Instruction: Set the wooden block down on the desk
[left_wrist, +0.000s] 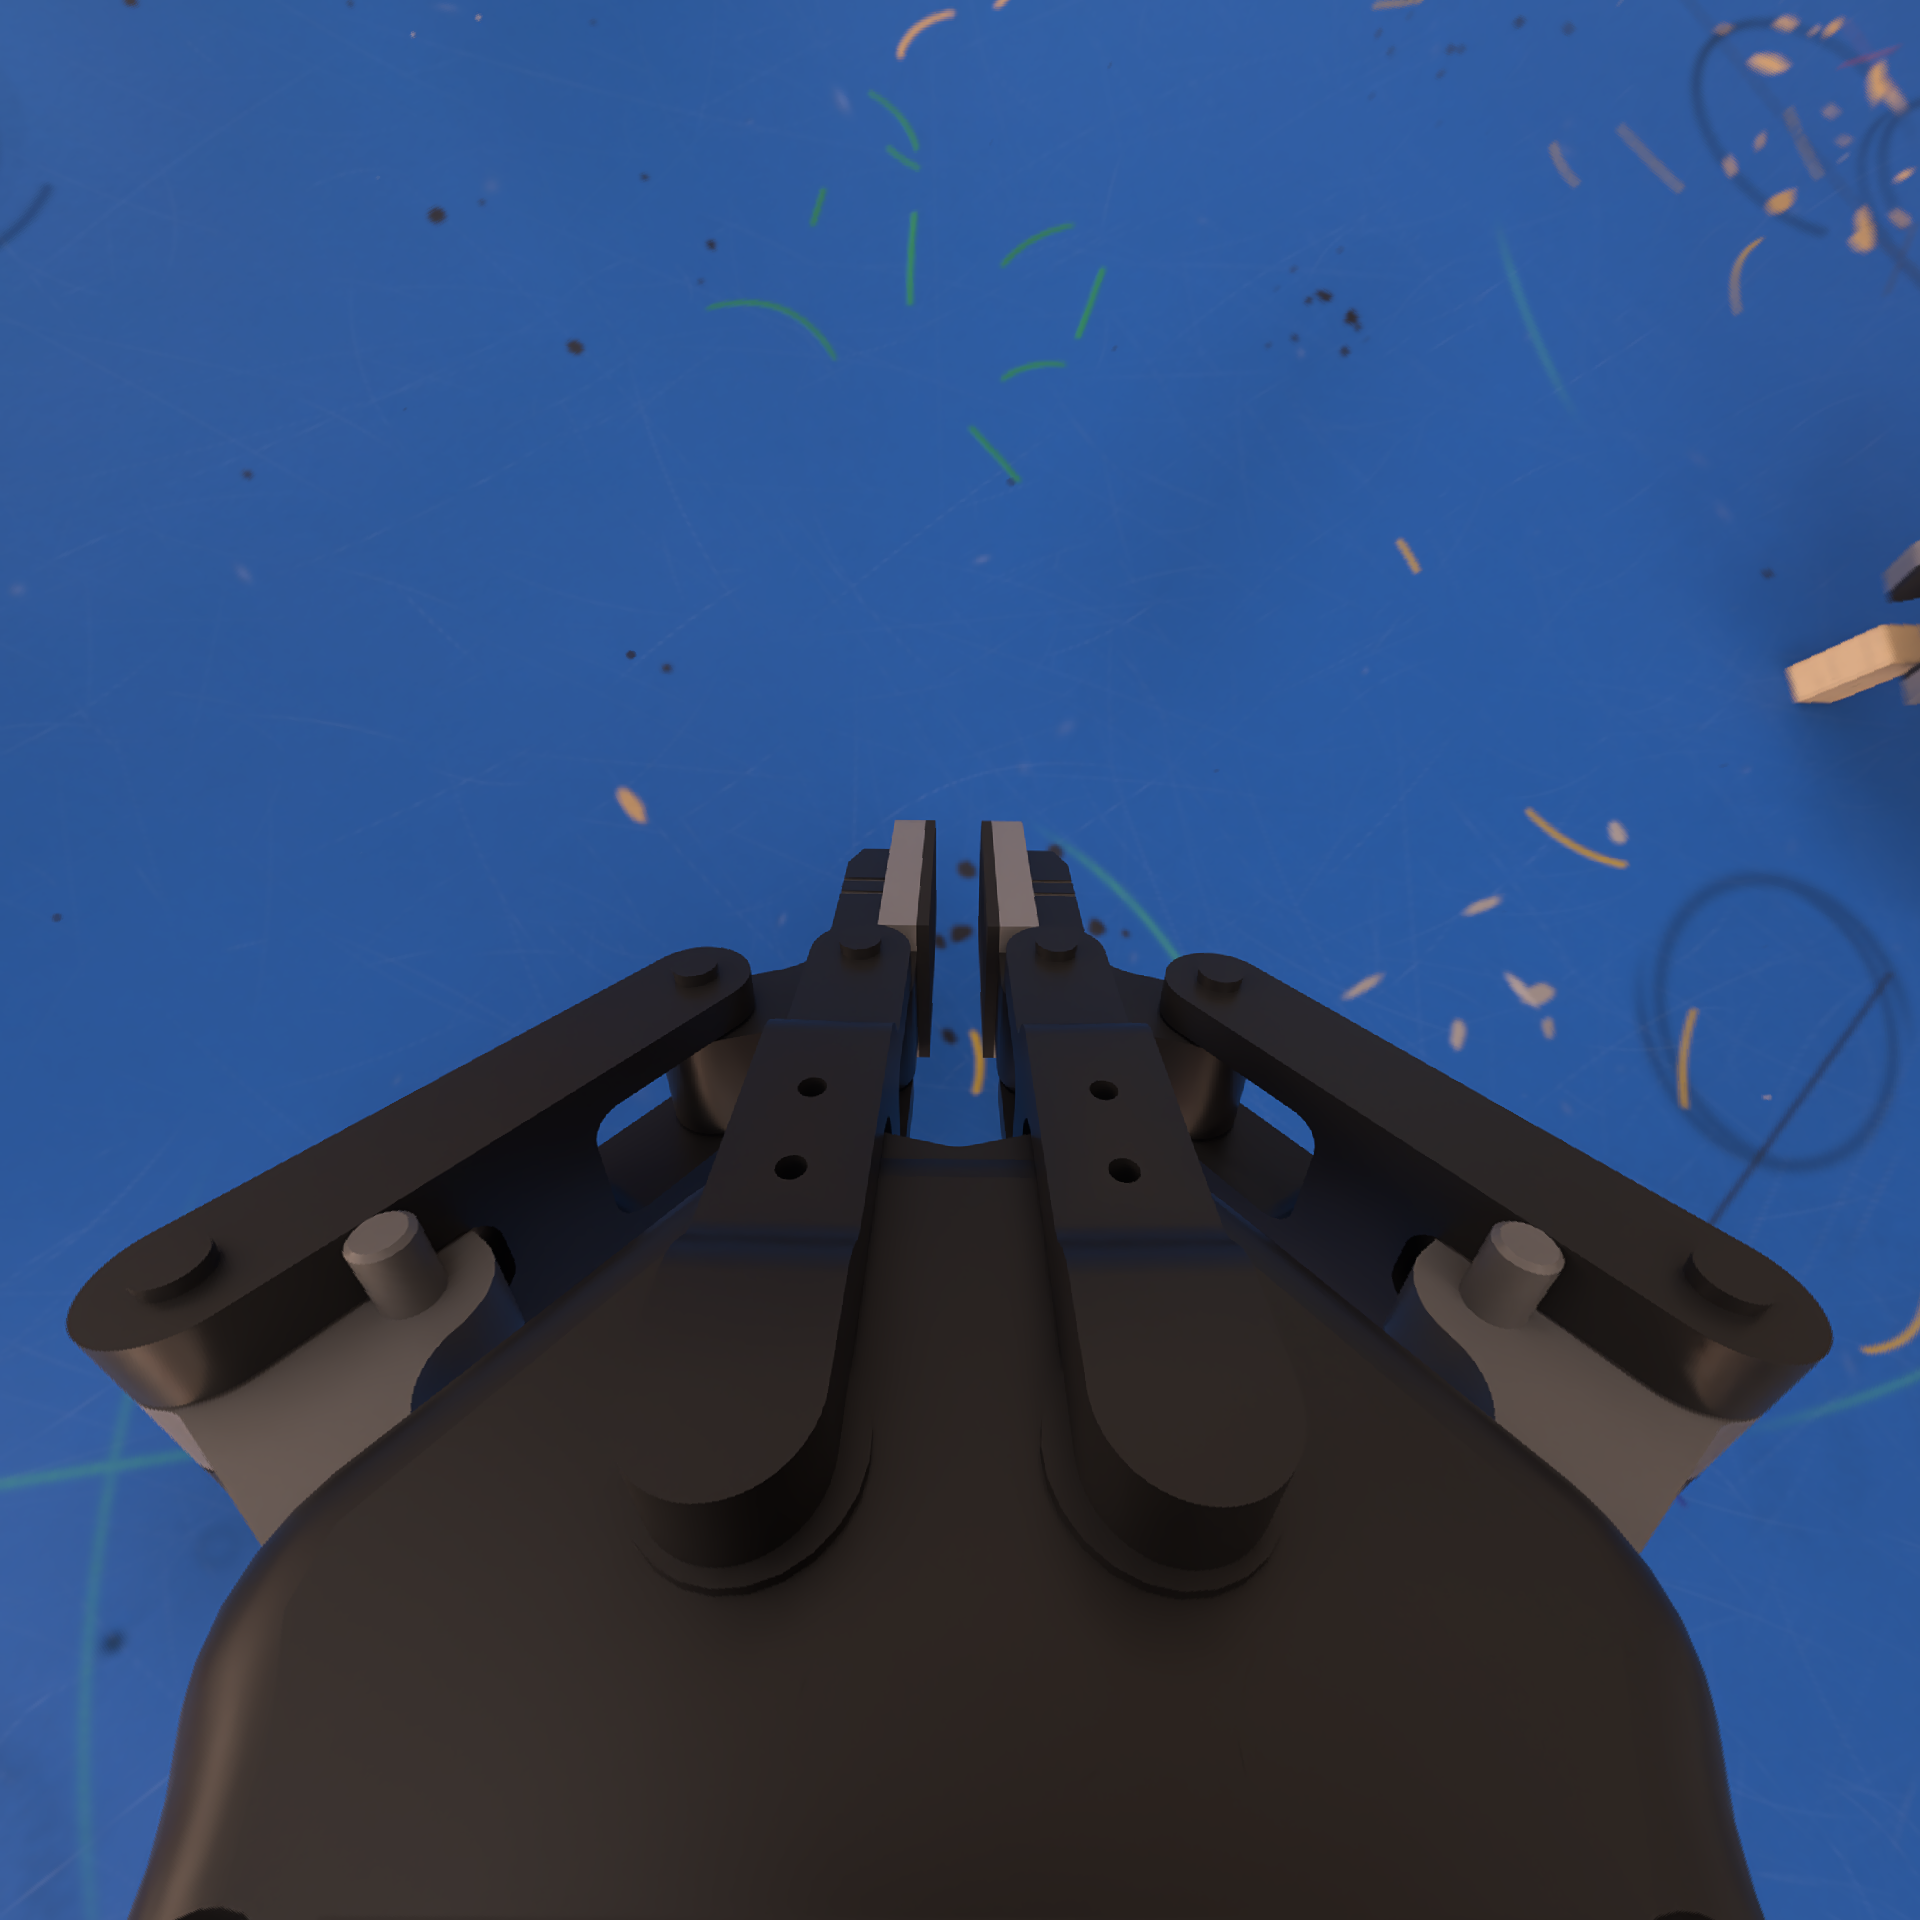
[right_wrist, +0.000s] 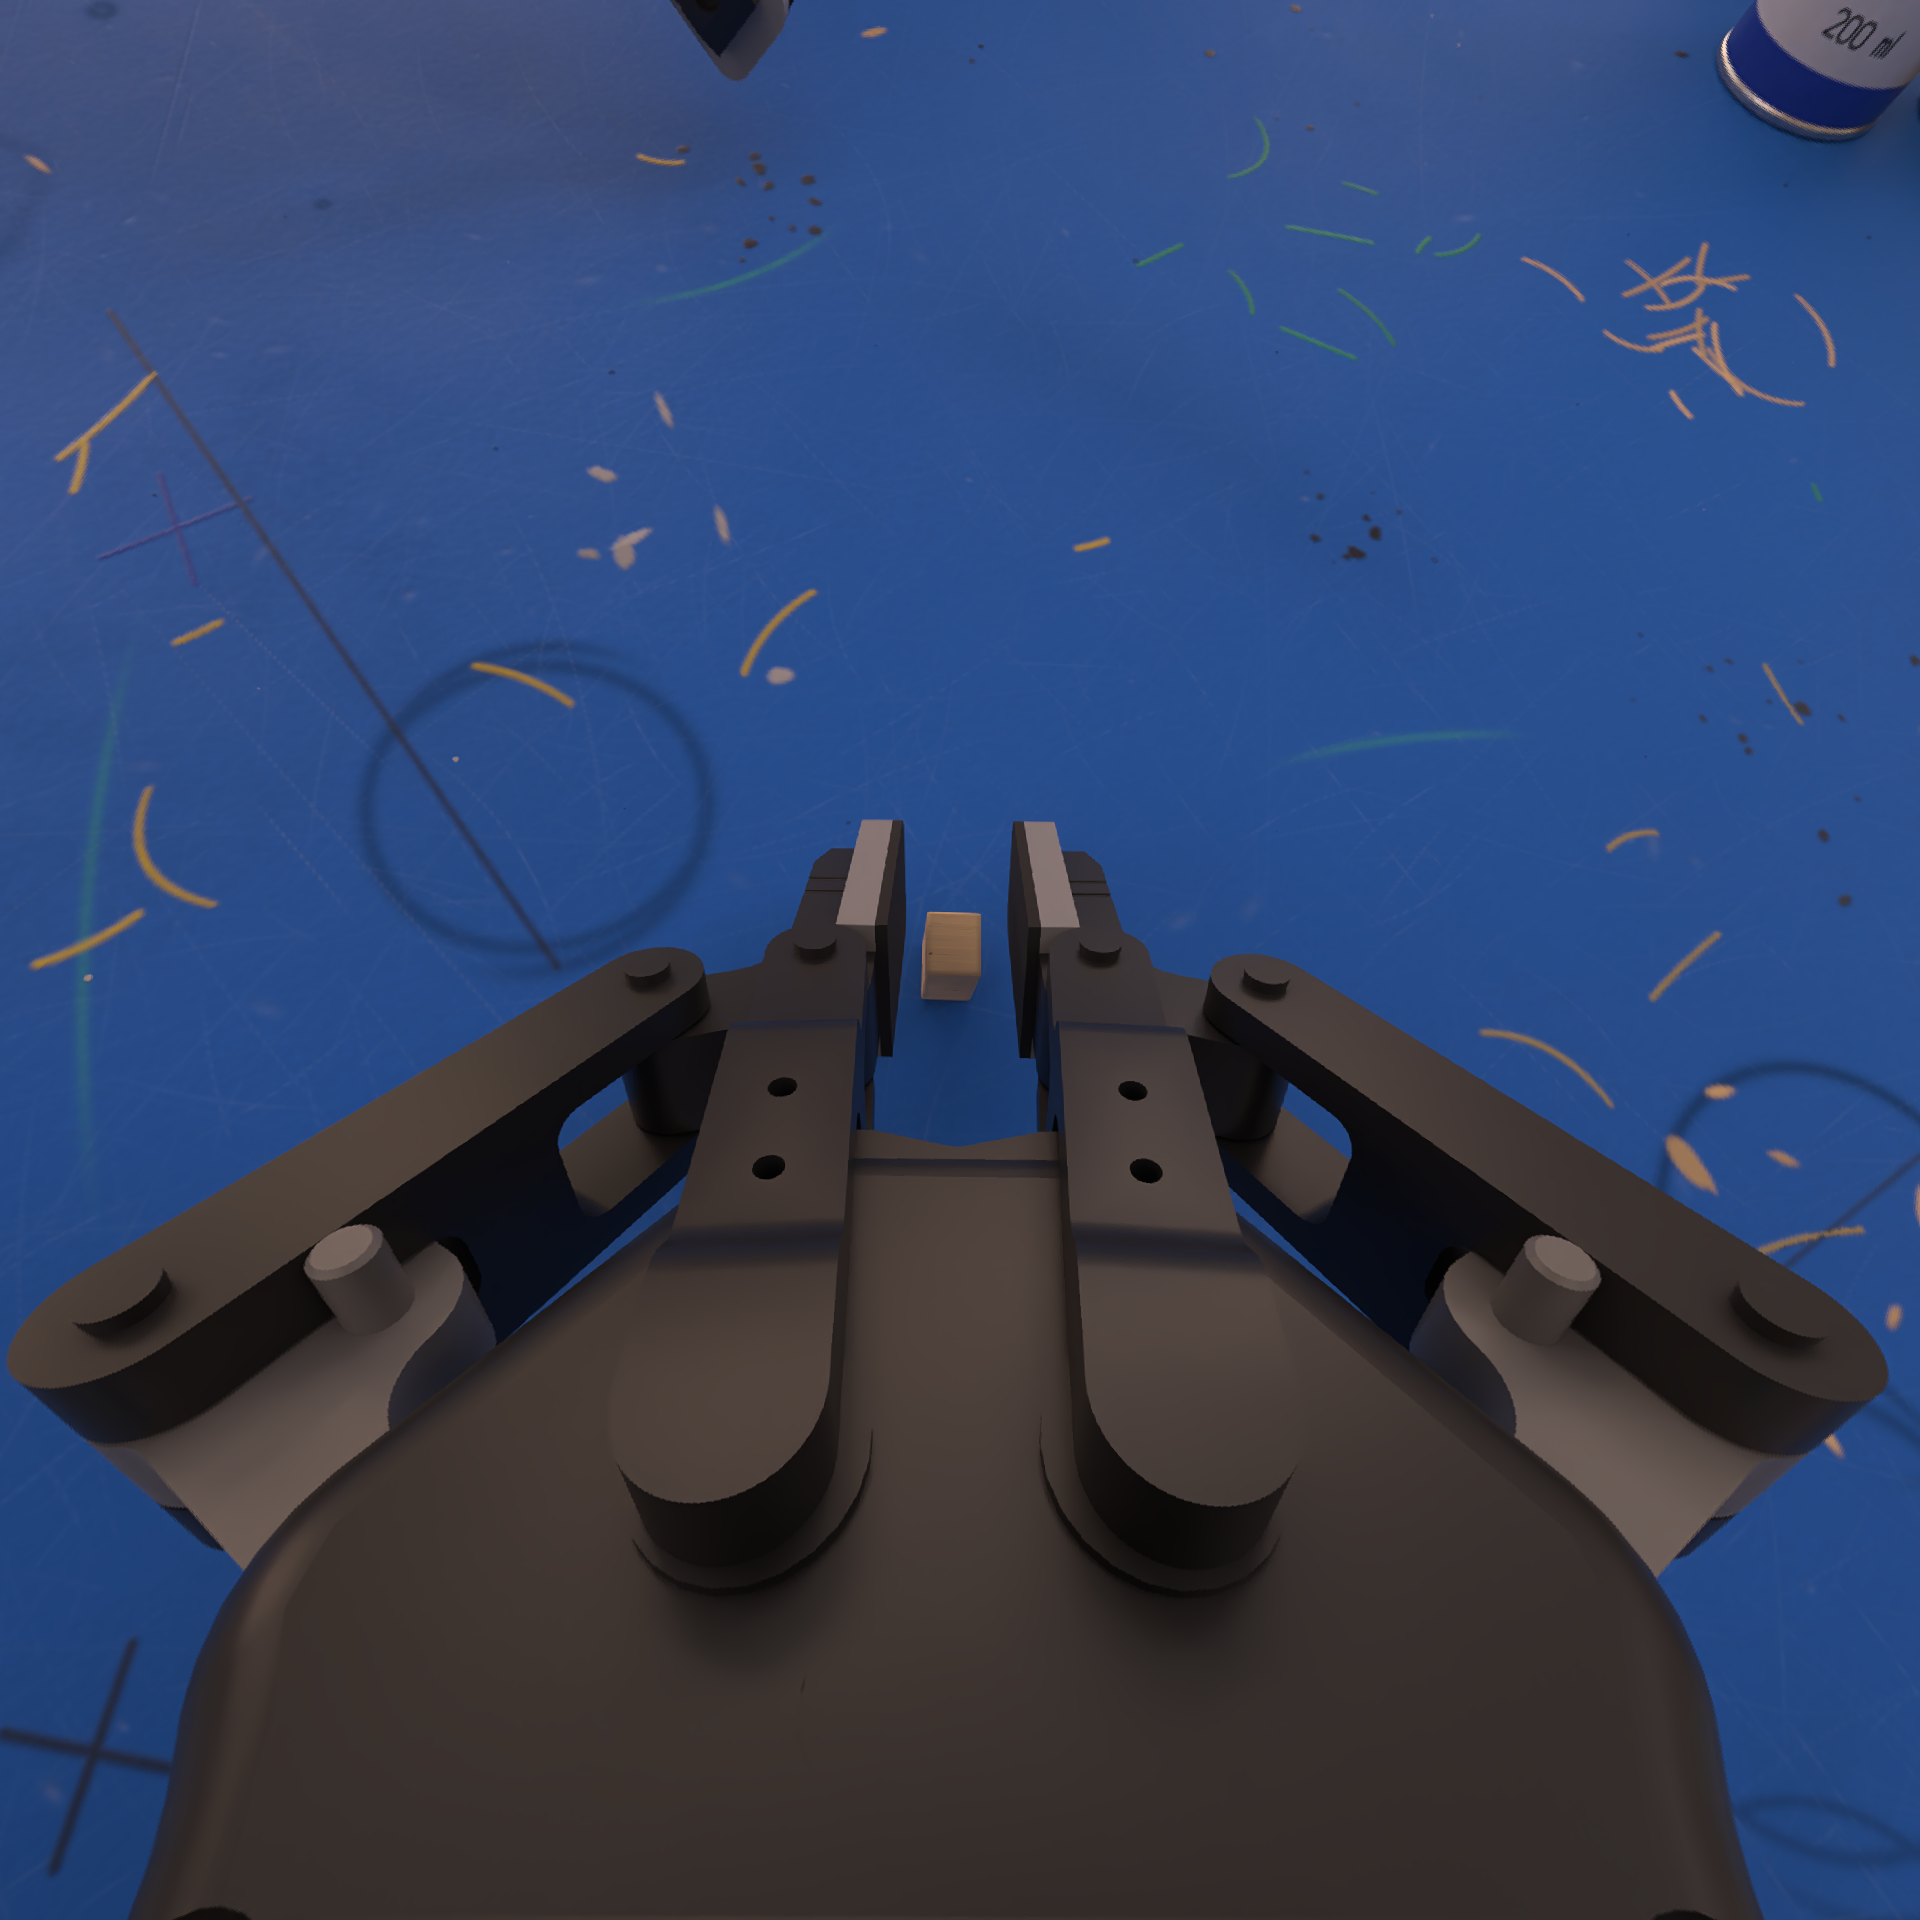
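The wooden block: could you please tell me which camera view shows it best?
The right wrist view: the wooden block sits whole, centred between the right gripper fingers, with gaps either side. The left wrist view catches only one end of it at the right edge, cut off by the frame, above the blue desk.

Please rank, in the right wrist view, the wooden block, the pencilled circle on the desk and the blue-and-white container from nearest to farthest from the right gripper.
1. The wooden block: between the fingers of the right gripper, with a gap on each side.
2. The pencilled circle: drawn on the desk, ahead and to the left.
3. The blue-and-white container: far off in the upper right corner.
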